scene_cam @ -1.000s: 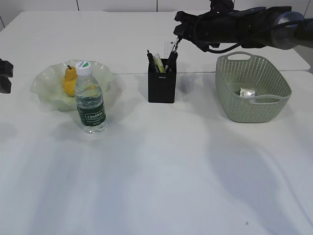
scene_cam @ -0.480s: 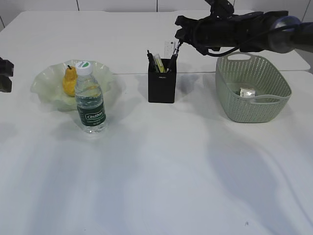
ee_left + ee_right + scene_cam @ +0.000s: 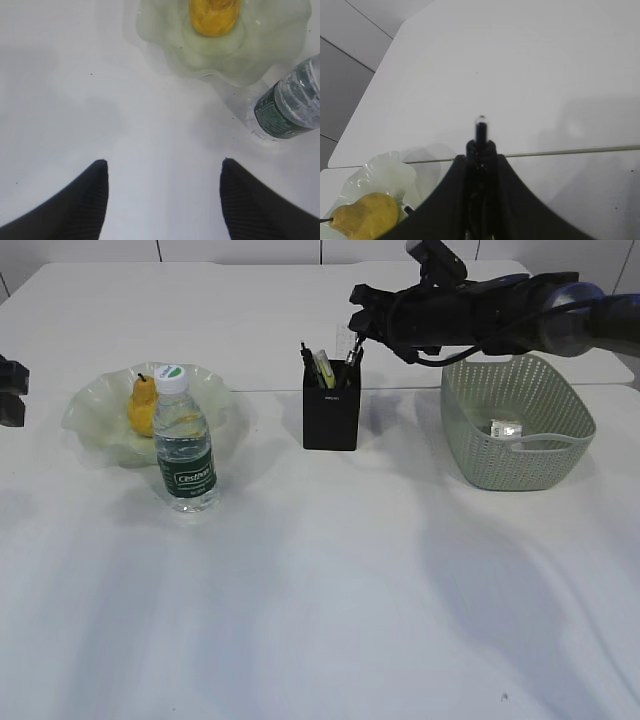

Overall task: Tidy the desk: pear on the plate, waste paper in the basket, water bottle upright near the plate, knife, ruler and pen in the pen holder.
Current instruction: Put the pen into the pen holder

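Right gripper, lower centre of the right wrist view: its jaws are pinching a slim dark pen, whose tip is poking out just past the fingertips. In the exterior view this gripper is hovering in the upper middle of the frame, with the pen slanting down into the black pen holder, which is also holding other upright items. The dark arm is stretching in from the upper right, above the green basket, where a scrap of waste paper is lying.

Left gripper, bottom of the left wrist view: its two dark fingers are standing apart, gripping nothing, over bare white table.

At the left of the exterior view, the pear is sitting in the pale wavy plate, and the water bottle is standing upright just in front of it.
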Controlling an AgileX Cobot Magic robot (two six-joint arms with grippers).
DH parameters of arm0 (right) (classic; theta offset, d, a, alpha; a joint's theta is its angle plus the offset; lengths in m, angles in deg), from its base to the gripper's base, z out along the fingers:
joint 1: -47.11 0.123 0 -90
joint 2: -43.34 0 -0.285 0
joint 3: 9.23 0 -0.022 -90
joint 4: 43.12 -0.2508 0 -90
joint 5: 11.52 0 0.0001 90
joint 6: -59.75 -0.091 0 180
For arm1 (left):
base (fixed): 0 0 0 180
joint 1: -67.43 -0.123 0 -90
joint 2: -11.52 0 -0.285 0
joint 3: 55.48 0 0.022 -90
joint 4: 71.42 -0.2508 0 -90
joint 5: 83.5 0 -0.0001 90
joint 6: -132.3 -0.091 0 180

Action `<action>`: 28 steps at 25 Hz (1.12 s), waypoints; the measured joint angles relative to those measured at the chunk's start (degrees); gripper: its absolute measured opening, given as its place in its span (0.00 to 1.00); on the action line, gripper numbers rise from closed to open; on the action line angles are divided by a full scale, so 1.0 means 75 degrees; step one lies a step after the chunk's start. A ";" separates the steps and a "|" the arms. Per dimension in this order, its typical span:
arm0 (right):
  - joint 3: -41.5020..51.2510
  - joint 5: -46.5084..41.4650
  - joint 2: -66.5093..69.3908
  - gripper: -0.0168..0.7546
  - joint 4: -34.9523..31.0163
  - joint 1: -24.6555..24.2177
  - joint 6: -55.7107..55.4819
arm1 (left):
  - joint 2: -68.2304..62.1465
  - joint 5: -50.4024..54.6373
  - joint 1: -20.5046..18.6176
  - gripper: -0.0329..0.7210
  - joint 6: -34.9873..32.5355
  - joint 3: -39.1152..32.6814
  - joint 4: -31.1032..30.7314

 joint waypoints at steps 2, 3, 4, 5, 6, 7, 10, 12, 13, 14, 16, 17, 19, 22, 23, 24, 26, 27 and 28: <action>0.0000 0.0000 0.0000 0.13 0.0000 0.0079 0.0000 | 0.0000 0.0000 0.0000 0.70 0.0000 0.0000 0.0000; 0.0000 -0.0014 0.0000 0.13 0.0017 0.0118 0.0012 | 0.0000 -0.0005 0.0000 0.70 0.0000 0.0000 0.0000; 0.0000 -0.0014 0.0000 0.13 0.0032 0.0150 0.0012 | 0.0000 -0.0005 0.0000 0.70 0.0000 0.0000 0.0000; 0.0000 -0.0025 0.0000 0.13 0.0033 0.0185 0.0012 | 0.0000 -0.0005 0.0000 0.70 0.0000 0.0000 0.0000; 0.0000 -0.0043 0.0000 0.14 0.0073 0.0222 0.0012 | 0.0000 -0.0005 0.0000 0.70 0.0000 0.0000 0.0000; 0.0000 -0.0043 0.0000 0.15 0.0088 0.0240 0.0030 | 0.0000 -0.0005 0.0000 0.70 0.0000 0.0000 0.0000; 0.0000 0.0009 0.0010 0.21 0.0104 0.0271 0.0030 | 0.0000 -0.0005 0.0000 0.70 0.0000 0.0000 0.0000; 0.0000 0.0009 0.0010 0.28 0.0104 0.0286 0.0030 | 0.0000 -0.0005 0.0000 0.70 0.0000 0.0000 0.0000; 0.0000 0.0009 0.0010 0.29 0.0110 0.0286 0.0030 | 0.0000 -0.0005 0.0000 0.70 0.0000 0.0000 0.0000; 0.0000 0.0009 0.0010 0.30 0.0110 0.0286 0.0030 | 0.0000 -0.0005 0.0000 0.70 0.0000 0.0000 0.0000; 0.0000 0.0009 0.0010 0.31 0.0085 0.0286 0.0030 | 0.0000 -0.0005 0.0000 0.70 0.0000 0.0000 0.0000; 0.0000 0.0026 0.0010 0.32 0.0027 0.0286 0.0030 | 0.0000 -0.0005 0.0000 0.70 0.0000 0.0000 0.0000; 0.0000 0.0056 0.0010 0.32 -0.0054 0.0286 0.0030 | 0.0000 -0.0005 0.0000 0.70 0.0000 0.0000 0.0000; -0.0012 0.0108 0.0010 0.32 -0.0144 0.0286 0.0016 | 0.0000 -0.0005 0.0000 0.70 0.0000 0.0000 0.0000; -0.0067 0.0161 0.0010 0.32 -0.0144 0.0286 0.0016 | 0.0000 -0.0005 0.0000 0.70 0.0000 0.0000 0.0000; -0.0133 0.0236 0.0010 0.32 -0.0148 0.0286 0.0016 | 0.0000 -0.0005 0.0000 0.70 0.0000 0.0000 0.0000; -0.0382 0.0490 0.0010 0.32 -0.0161 0.0286 0.0016 | 0.0000 -0.0005 0.0000 0.70 0.0000 0.0000 0.0000; -0.0497 0.0610 0.0010 0.32 -0.0161 0.0286 -0.0033 | 0.0000 -0.0018 0.0000 0.70 0.0000 0.0000 0.0000; -0.0626 0.0699 0.0010 0.32 -0.0161 0.0286 -0.0128 | 0.0000 -0.0017 0.0000 0.70 0.0000 0.0000 0.0000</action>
